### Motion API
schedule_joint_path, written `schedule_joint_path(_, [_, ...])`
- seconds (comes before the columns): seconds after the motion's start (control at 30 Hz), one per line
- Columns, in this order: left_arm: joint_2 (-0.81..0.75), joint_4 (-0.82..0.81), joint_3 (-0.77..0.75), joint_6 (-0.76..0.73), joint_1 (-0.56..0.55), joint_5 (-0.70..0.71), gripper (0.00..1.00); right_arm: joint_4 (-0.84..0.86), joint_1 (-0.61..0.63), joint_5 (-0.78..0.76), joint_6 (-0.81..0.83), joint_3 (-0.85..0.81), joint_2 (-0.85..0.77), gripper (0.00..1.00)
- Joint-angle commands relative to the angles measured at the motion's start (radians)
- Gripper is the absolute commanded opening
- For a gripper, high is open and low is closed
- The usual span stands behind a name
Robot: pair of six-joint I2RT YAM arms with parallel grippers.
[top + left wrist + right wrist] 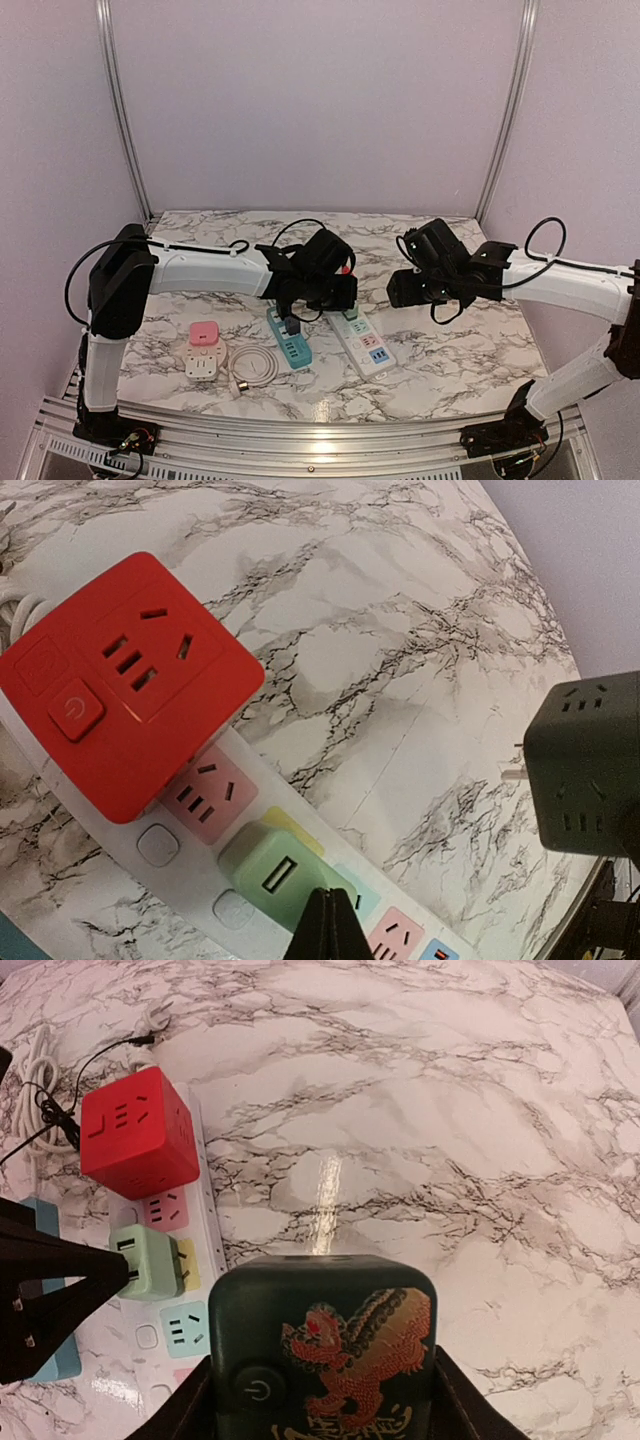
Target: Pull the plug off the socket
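The dark cube plug [325, 1330] was pinched between the fingers of the right gripper [322, 1410]. It was held up above the worktop [450, 1110], and no socket was touched by it, so it was judged to be pulled off. The white strip [190, 890] was stretched along the left side of that gripper, lower down. The left gripper [326, 920] was pressed together just over the strip.

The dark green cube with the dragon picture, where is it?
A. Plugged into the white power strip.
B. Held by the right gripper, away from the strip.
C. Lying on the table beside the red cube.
B: the right gripper clamps the dark green cube from both sides, and the cube hangs clear of the white power strip.
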State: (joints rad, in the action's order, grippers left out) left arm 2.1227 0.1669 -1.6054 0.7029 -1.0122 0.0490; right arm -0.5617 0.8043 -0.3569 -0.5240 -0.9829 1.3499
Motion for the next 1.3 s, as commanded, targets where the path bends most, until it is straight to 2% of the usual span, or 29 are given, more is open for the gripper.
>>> schedule_joint_path(0.0, [0.019, 0.129, -0.077, -0.074, -0.012, 0.027, 0.0, 0.122, -0.106, 0.04, 0.007, 0.015, -0.04, 0.14])
schedule_joint_path(0.33, [-0.11, 0.089, -0.018, -0.114, -0.013, 0.027, 0.0, 0.438, -0.444, 0.407, -0.031, 0.174, -0.073, 0.16])
schedule_joint_path(0.6, [-0.202, 0.094, 0.061, -0.141, -0.012, 0.048, 0.0, 0.638, -0.611, 0.596, -0.085, 0.308, -0.029, 0.16])
schedule_joint_path(0.93, [-0.23, 0.079, 0.093, -0.135, -0.012, 0.034, 0.0, 0.759, -0.73, 0.719, -0.122, 0.45, 0.006, 0.18])
schedule_joint_path(1.27, [-0.223, 0.061, 0.104, -0.101, -0.012, 0.021, 0.0, 0.795, -0.793, 0.788, -0.148, 0.514, 0.044, 0.29])
